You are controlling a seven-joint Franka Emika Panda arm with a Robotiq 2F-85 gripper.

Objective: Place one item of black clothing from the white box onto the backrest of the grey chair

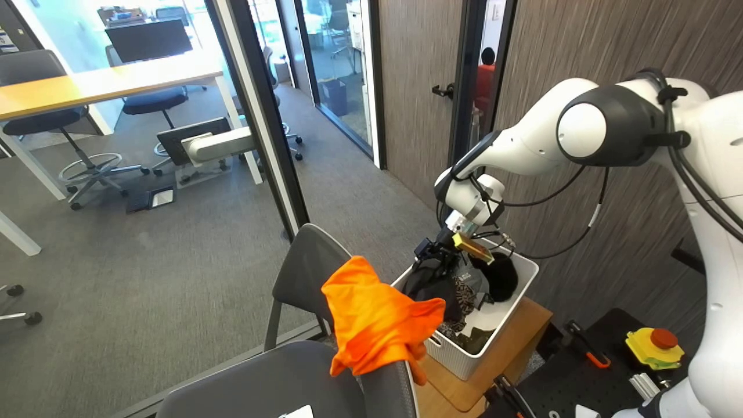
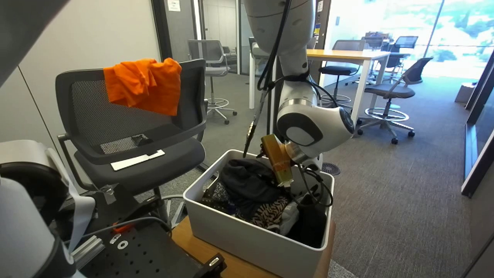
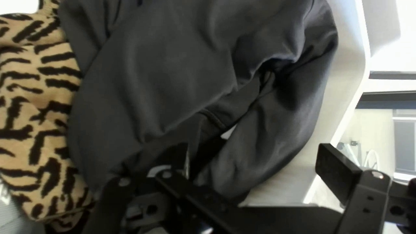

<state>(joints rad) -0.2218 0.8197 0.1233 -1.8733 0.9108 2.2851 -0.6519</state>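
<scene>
Black garment (image 3: 188,71) is bunched up in the white box (image 2: 251,241), lower centre of the frame in an exterior view, w/ a tiger-print cloth (image 3: 35,110) touching it at left in the wrist view. Looks soft + floppy, prob light, def not fragile. Fabric seems smooth so a shallow pinch might slip; imo best to take a thick fold around mid-frame in the wrist view & not catch the tiger-print stuff.

Gripper (image 3: 252,157) is spread wide, nothing clamped: one finger down at the fabric, lower centre of the wrist view, the opposite one out by the box rim at right. Can't tell if the inner one's pressing in. Arm (image 1: 540,130) comes from the right edge, forearm sloping down-left, wrist bent & tilted into the box. Prob lining up a grasp.

FYI the backrest (image 2: 123,119) of the grey chair (image 2: 154,175), upper left, has an orange cloth (image 2: 142,85) on it, so less free edge.
</scene>
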